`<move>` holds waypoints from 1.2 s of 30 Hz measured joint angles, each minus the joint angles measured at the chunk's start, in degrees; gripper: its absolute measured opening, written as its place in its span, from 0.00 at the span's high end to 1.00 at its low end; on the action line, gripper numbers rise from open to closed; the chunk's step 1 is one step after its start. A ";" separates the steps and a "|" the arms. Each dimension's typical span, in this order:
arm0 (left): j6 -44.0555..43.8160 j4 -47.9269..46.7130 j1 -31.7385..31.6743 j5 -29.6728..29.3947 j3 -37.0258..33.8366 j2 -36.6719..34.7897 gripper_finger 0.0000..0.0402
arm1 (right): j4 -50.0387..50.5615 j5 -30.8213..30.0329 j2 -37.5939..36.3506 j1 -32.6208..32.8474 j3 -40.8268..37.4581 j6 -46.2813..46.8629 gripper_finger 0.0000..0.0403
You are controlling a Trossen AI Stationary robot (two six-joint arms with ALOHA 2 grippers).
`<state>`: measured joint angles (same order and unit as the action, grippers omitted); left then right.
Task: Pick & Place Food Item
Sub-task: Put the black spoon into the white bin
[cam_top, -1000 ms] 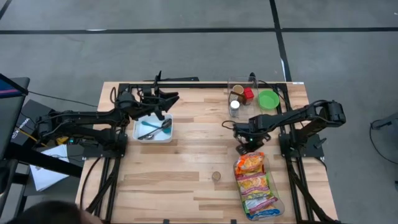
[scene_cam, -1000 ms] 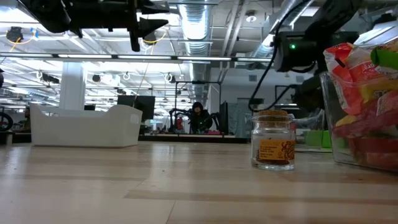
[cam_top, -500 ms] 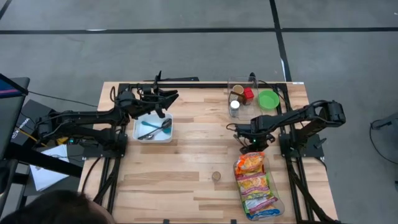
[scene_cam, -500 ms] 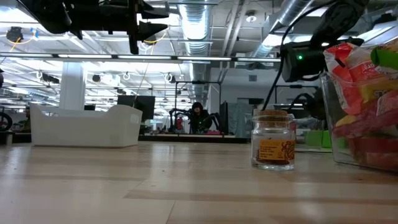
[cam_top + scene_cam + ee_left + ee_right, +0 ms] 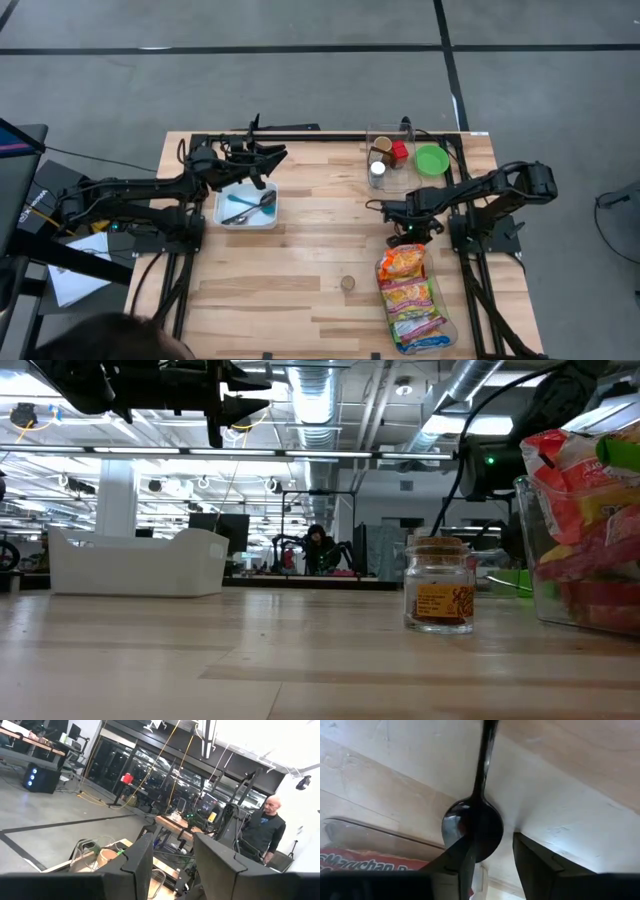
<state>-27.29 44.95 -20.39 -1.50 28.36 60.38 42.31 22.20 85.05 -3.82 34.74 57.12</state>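
Bright food packets [image 5: 408, 295] fill a clear bin [image 5: 440, 325] at the table's near right, also seen in the low view [image 5: 590, 530]. Just beyond its far end my right gripper [image 5: 405, 235] points steeply down, open, low over a black spoon [image 5: 472, 827] that lies flat on the wood. The spoon's bowl sits by one fingertip and its handle [image 5: 485, 755] runs away from the gripper [image 5: 492, 865]. My left gripper [image 5: 265, 155] is open, with nothing between its fingers [image 5: 172, 865]. It hangs high over the far edge of a white bin [image 5: 245, 207]. My right gripper comes at the spoon from above. One finger [image 5: 455, 862] overlaps the rim of the spoon's bowl [image 5: 470, 845] in the wrist view. I cannot tell whether it touches it. Part of the bowl lies between the two fingers.
A small cork-lidded jar [image 5: 347, 283] stands alone near the table's middle front, also in the low view [image 5: 438, 598]. At the far right are a clear box [image 5: 385, 155] with jars and a green bowl [image 5: 432, 160]. The white bin holds utensils. A person stands in the room beyond [image 5: 265, 827].
My right gripper has sunk toward the table and shifted a little toward the right edge, closer to the far end of the food bin.
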 joint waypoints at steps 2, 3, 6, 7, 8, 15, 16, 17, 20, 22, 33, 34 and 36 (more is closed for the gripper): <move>0.00 0.00 0.01 0.00 0.00 0.00 0.66 | 0.09 -0.33 0.01 -0.35 -0.05 -0.61 0.71; 0.00 0.00 0.01 0.00 0.00 0.00 0.66 | 0.14 -0.55 0.01 -0.42 -0.09 -0.84 0.73; 0.00 0.00 0.01 0.01 0.00 0.00 0.66 | 0.41 -1.18 0.05 -0.35 -0.12 -1.60 0.81; 0.00 0.00 0.01 0.02 0.00 0.00 0.66 | 0.53 -1.31 0.05 -0.35 -0.15 -1.80 0.85; 0.00 0.00 0.01 0.02 0.00 0.00 0.66 | 0.54 -1.41 0.05 -0.30 -0.15 -2.03 0.89; 0.00 0.00 0.01 0.02 0.00 0.00 0.66 | -1.76 -5.27 -2.78 1.38 -0.22 -1.87 1.00; 0.00 0.00 0.01 0.02 0.00 0.00 0.66 | -2.19 -6.92 -3.68 1.56 -0.22 -1.47 1.00; 0.00 -0.01 0.01 0.02 0.00 0.00 0.66 | -2.12 -8.28 -4.67 1.56 -0.22 -0.75 1.00; 0.00 -0.01 0.01 0.02 0.00 0.00 0.66 | -1.53 -10.95 -7.89 1.21 -0.24 1.52 1.00; 0.00 0.00 0.01 0.02 0.00 0.00 0.66 | -1.25 -11.68 -9.41 0.65 -0.22 2.28 1.00; 0.32 -0.02 0.01 0.04 0.00 0.00 0.66 | -0.80 -10.63 -10.70 -2.09 -0.20 -2.21 1.00; 0.33 -0.02 0.01 0.04 0.00 0.00 0.66 | -0.83 -9.67 -10.56 -1.90 -0.20 -2.96 1.00; 0.35 -0.02 0.01 0.03 0.00 0.00 0.66 | -1.93 -7.93 -10.66 -1.38 -0.20 -4.57 1.00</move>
<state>-26.94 44.93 -20.38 -1.47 28.36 60.38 40.38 14.27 74.39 -5.20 34.54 52.55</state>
